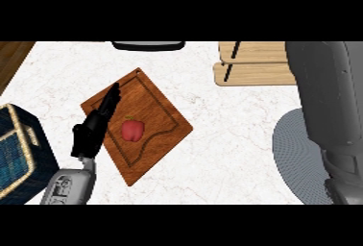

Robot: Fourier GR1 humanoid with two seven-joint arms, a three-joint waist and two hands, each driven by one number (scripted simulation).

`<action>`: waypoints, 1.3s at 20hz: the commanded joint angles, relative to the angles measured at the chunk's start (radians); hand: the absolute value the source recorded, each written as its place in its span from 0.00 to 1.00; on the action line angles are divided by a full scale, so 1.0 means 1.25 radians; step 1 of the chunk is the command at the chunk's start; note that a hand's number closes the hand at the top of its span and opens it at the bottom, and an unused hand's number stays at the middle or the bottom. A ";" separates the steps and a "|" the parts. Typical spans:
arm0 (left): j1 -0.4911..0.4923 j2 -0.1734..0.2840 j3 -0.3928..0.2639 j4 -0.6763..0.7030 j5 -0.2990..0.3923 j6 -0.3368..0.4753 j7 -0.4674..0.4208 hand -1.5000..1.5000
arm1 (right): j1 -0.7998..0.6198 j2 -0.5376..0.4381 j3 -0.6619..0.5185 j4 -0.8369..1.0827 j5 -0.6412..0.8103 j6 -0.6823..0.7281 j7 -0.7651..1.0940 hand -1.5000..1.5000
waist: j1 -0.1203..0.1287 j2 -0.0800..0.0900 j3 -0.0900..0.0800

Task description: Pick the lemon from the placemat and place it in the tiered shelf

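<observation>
No lemon shows anywhere. A grey round placemat (294,153) lies at the right, and my right forearm (330,101) rises close in front of it and hides much of it. That arm's hand is out of sight. The wooden tiered shelf (255,65) stands at the back right. My left hand (93,127) rests with straight fingers pointing away along the left edge of a brown cutting board (159,103). It is open and holds nothing. A red bell pepper (132,129) lies on the board just right of that hand.
A blue box with pale yellow trim (18,149) sits at the left edge. A dark rounded object (149,45) shows at the back. White marble counter (227,144) lies between the board and the placemat.
</observation>
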 commanded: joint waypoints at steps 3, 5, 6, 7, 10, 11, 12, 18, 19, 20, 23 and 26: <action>-0.042 0.003 0.010 0.010 0.004 -0.001 0.033 0.50 | -0.013 0.007 -0.068 0.073 -0.105 -0.135 -0.109 1.00 | -0.002 -0.002 0.000; -0.022 -0.011 0.003 0.038 -0.009 0.013 -0.011 0.50 | -0.025 -0.056 -0.109 0.120 -0.169 -0.102 -0.178 1.00 | -0.004 -0.002 0.000; 0.011 0.007 0.001 0.005 0.003 -0.015 -0.007 0.50 | 0.000 -0.023 -0.098 0.131 -0.147 -0.163 -0.172 1.00 | -0.002 -0.002 0.000; 0.019 0.004 -0.001 -0.021 0.002 -0.008 0.010 0.50 | -0.028 -0.043 -0.107 0.166 -0.160 -0.142 -0.181 1.00 | 0.000 -0.003 0.000; 0.011 0.019 0.012 0.003 0.009 -0.024 -0.009 0.50 | 0.009 -0.051 -0.109 0.158 -0.199 -0.158 -0.245 1.00 | -0.005 -0.003 0.000; 0.003 -0.006 -0.005 0.009 -0.005 -0.003 -0.027 0.50 | -0.047 -0.061 -0.126 0.259 -0.185 -0.199 -0.253 1.00 | 0.002 0.000 0.000; 0.000 -0.015 -0.001 0.022 0.001 0.003 -0.009 0.50 | -0.047 -0.054 -0.113 0.248 -0.182 -0.186 -0.241 1.00 | -0.002 -0.002 0.000; 0.057 0.002 -0.014 -0.033 -0.008 -0.009 0.004 0.50 | 0.025 -0.102 -0.084 0.229 0.016 -0.165 0.008 0.00 | -0.011 -0.008 -0.001; 0.023 -0.024 -0.021 -0.036 -0.022 0.024 0.033 0.50 | 0.036 -0.097 -0.092 0.218 0.003 -0.176 0.007 0.00 | -0.012 -0.007 0.000; 0.003 0.019 0.028 0.027 0.009 -0.012 -0.033 0.50 | 0.030 -0.100 -0.091 0.212 -0.011 -0.168 -0.006 0.00 | -0.012 -0.005 -0.001; -0.010 -0.002 0.015 0.031 0.002 0.000 -0.013 0.50 | 0.066 -0.098 -0.118 0.156 -0.093 -0.177 -0.053 0.00 | -0.014 -0.005 0.000; 0.038 0.031 0.026 -0.027 0.031 -0.043 -0.016 0.50 | 0.054 -0.109 -0.147 0.173 -0.145 -0.196 -0.086 0.00 | -0.005 -0.004 0.000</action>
